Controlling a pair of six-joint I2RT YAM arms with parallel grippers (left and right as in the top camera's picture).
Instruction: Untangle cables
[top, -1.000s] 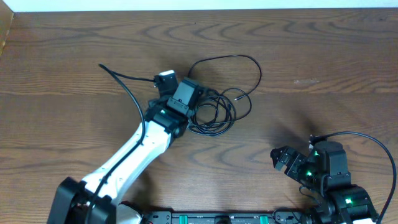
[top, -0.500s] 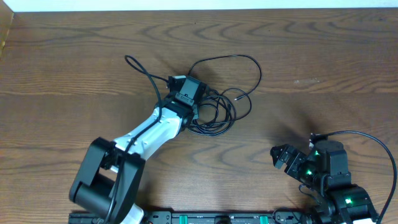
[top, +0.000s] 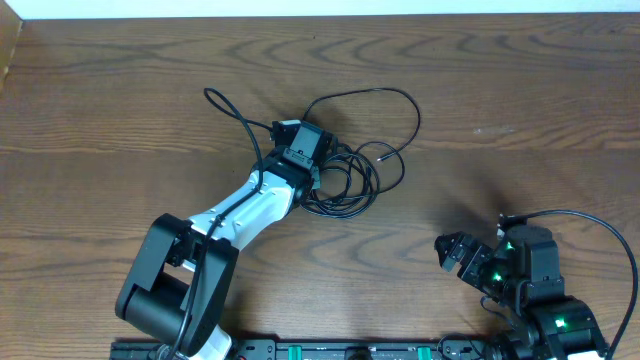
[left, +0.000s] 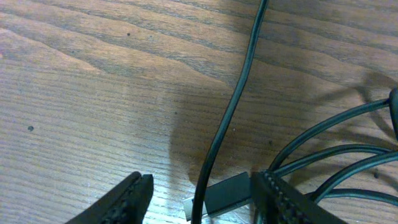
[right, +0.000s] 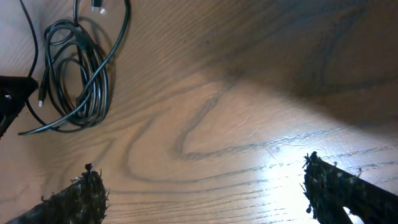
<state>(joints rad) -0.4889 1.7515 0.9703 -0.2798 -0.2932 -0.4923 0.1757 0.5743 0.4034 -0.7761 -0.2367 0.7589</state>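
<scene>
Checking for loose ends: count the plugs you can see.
2: one plug between the left gripper's fingers, one at the coil's upper right. Others may be hidden.

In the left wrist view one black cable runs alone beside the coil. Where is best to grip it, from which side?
Grip the lone black cable on its straight run just beyond the plug, coming down from above. It lies flat, apart from the crowded coil, and the open left end effector straddles it, so closing should catch only this strand.

Wood table (top: 520, 90); black cables (top: 352, 178) coiled on it (tangled).
</scene>
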